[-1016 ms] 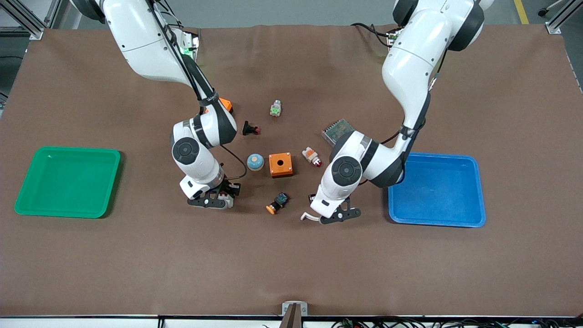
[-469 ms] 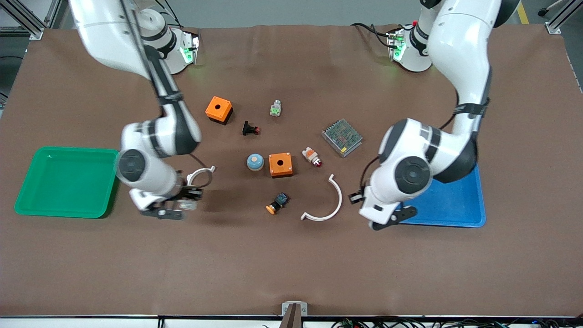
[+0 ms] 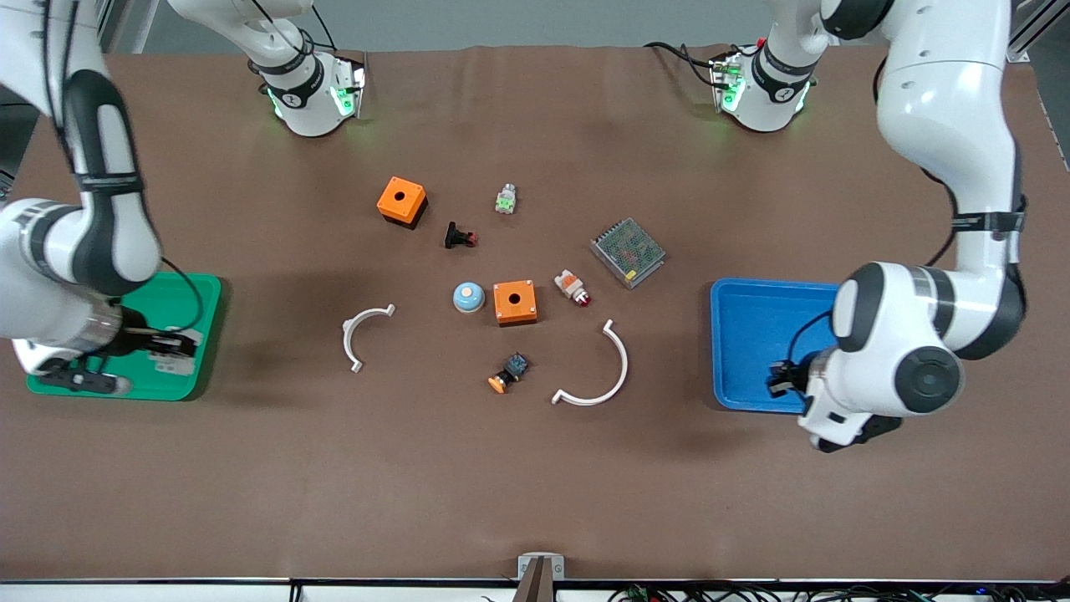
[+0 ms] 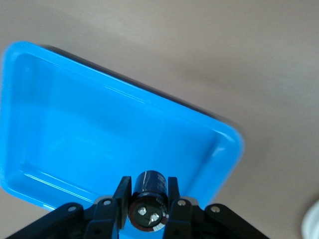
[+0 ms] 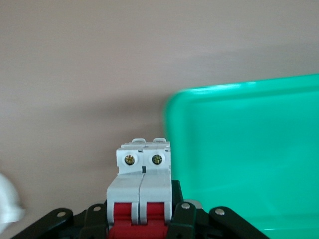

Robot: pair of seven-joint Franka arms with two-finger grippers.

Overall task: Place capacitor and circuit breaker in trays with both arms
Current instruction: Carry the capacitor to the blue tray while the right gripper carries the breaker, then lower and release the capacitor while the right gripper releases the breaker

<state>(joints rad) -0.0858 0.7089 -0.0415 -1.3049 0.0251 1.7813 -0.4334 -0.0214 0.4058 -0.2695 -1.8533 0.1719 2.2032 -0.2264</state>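
Note:
My left gripper (image 3: 783, 380) is shut on the capacitor (image 4: 149, 185), a small black cylinder with two metal pins on its end. It holds the capacitor above the blue tray (image 3: 752, 318), over the tray's edge nearer the front camera; the tray also shows in the left wrist view (image 4: 89, 129). My right gripper (image 3: 170, 351) is shut on the circuit breaker (image 5: 143, 174), a white-grey block with red levers. It holds the breaker over the edge of the green tray (image 3: 125, 385) that faces the table's middle; the tray also shows in the right wrist view (image 5: 249, 149).
In the table's middle lie two orange boxes (image 3: 401, 201) (image 3: 515, 302), two white curved pieces (image 3: 359, 334) (image 3: 602, 376), a blue dome button (image 3: 468, 297), a mesh-covered box (image 3: 628, 252), a black push-button (image 3: 458, 237) and an orange-capped button (image 3: 507, 374).
Both arms have swung outward from the table's middle, each with its part: the right gripper to the green tray, the left gripper to the blue tray.

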